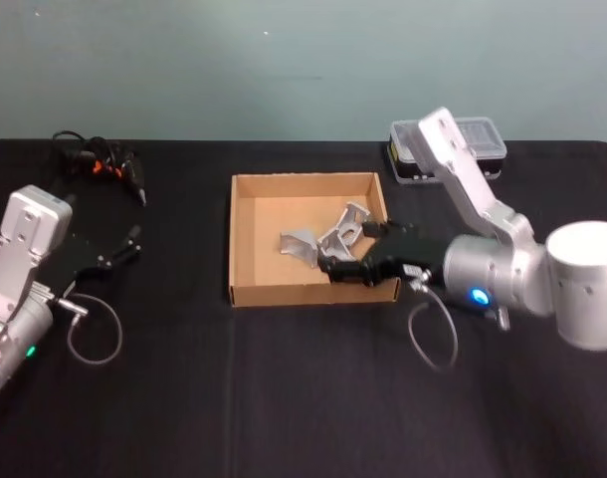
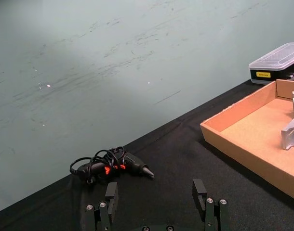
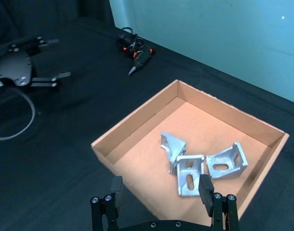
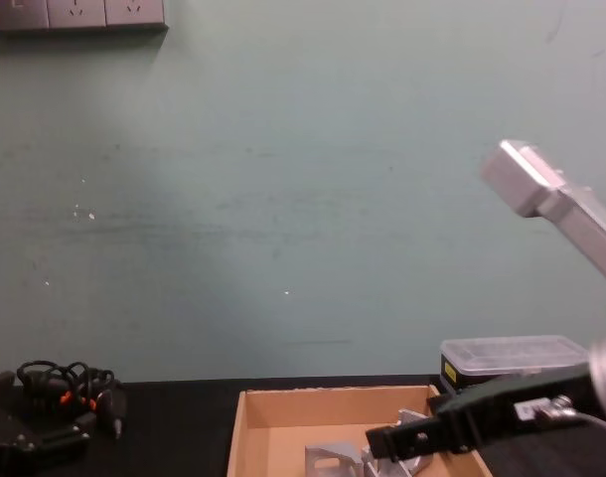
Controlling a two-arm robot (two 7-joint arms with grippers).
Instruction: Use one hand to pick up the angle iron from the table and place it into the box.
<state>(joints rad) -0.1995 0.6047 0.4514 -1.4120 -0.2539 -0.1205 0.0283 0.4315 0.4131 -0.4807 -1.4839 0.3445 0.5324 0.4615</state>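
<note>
Silver angle irons (image 3: pixel 190 173), three of them, lie inside the cardboard box (image 3: pixel 137 126), just ahead of the right gripper's (image 3: pixel 162 191) spread, empty fingers. Head view adds the left gripper (image 1: pixel 127 245), fingers apart, parked well away.

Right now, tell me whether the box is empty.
Not empty: three angle irons lie on the box floor, clustered near the right gripper.

Box (image 4: pixel 283 417) front and 3 angle irons (image 4: pixel 328 459) cut off by chest view's lower edge.
</note>
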